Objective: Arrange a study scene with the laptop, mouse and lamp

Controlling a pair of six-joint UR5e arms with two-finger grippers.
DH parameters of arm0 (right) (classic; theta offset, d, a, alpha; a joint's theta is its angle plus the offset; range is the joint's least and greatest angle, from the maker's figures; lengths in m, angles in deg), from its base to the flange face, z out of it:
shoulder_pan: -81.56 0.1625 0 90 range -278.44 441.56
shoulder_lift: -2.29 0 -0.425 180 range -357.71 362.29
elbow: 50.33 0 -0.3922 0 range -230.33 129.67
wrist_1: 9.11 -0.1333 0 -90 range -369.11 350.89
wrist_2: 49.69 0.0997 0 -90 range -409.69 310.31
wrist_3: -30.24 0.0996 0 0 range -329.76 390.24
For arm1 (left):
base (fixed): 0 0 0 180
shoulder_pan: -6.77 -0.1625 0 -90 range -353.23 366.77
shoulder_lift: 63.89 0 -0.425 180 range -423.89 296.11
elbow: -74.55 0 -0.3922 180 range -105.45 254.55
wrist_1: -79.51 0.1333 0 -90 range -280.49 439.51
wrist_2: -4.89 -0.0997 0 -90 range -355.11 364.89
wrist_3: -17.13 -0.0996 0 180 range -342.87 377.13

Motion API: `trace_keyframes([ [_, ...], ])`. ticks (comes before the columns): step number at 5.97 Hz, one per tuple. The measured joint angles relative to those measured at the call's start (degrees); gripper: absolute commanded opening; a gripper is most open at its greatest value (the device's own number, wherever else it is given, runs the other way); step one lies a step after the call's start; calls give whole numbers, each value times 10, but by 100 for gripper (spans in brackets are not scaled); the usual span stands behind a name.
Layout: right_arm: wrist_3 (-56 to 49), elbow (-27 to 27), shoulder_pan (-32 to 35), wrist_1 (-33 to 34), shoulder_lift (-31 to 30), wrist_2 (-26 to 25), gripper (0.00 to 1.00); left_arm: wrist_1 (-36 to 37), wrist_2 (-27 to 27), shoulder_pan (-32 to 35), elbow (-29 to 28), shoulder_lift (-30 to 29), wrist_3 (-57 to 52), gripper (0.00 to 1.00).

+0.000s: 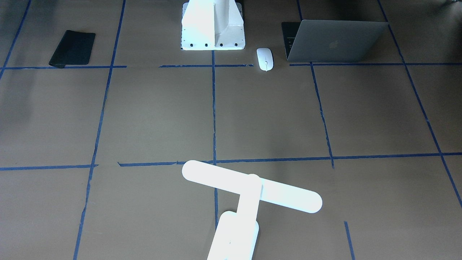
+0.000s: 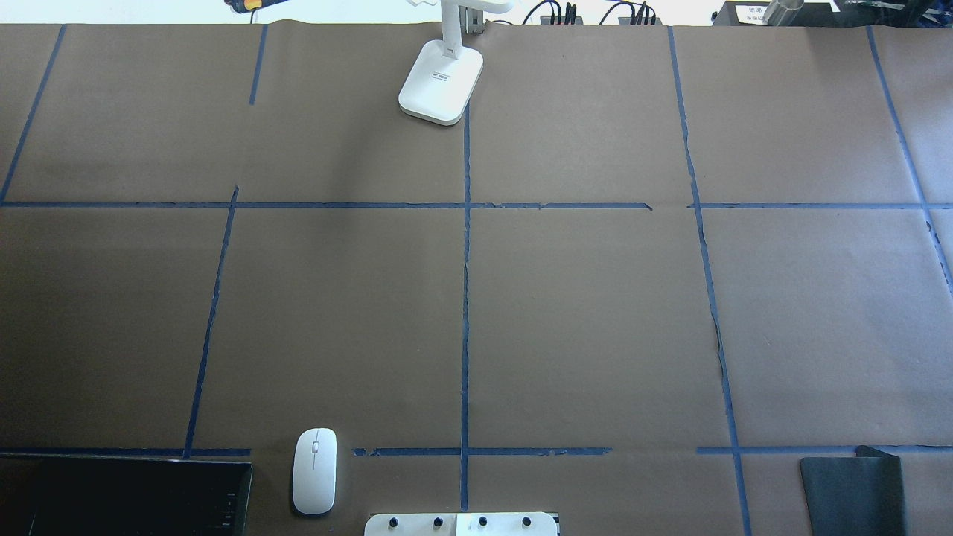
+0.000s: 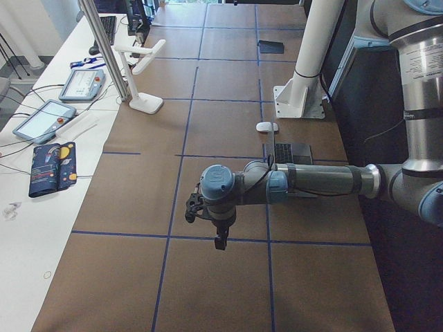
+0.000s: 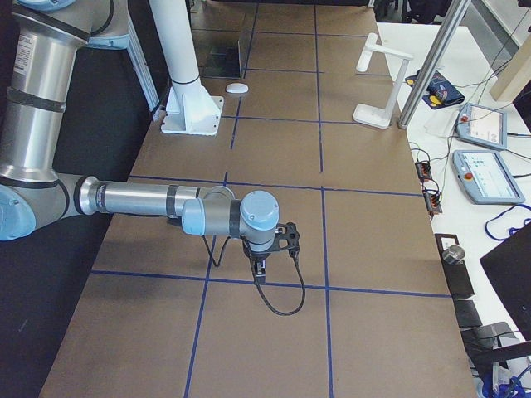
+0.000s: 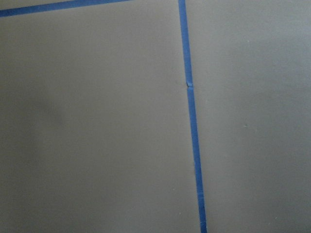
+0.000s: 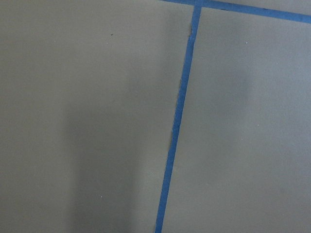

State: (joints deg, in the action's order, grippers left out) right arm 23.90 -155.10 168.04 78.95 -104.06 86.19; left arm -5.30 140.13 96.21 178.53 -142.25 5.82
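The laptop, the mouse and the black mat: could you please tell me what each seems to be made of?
The laptop: probably metal, a matte grey lid with an even, dull sheen. The mouse: likely hard plastic, a smooth glossy white shell. The mat: seemingly soft rubber or fabric, matte black, and one edge looks curled.

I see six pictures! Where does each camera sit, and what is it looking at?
Front-facing: across the table, facing the pedestal; no arms.
Overhead: behind the pedestal, looking forward; no arms.
Exterior left: table's left end; left arm near.
Exterior right: table's right end; right arm near.
Left wrist: down on taped paper; arm unseen.
Right wrist: likewise.
Shared: the mouse, front-facing and overhead.
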Motion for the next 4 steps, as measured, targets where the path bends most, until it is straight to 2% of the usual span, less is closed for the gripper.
trace_keyframes([
  [2,0,0,0,0,0,0,100,-16,4,-4,2,-36,0,100],
  [4,-1,0,0,0,0,0,100,-69,16,-18,4,-62,0,100],
])
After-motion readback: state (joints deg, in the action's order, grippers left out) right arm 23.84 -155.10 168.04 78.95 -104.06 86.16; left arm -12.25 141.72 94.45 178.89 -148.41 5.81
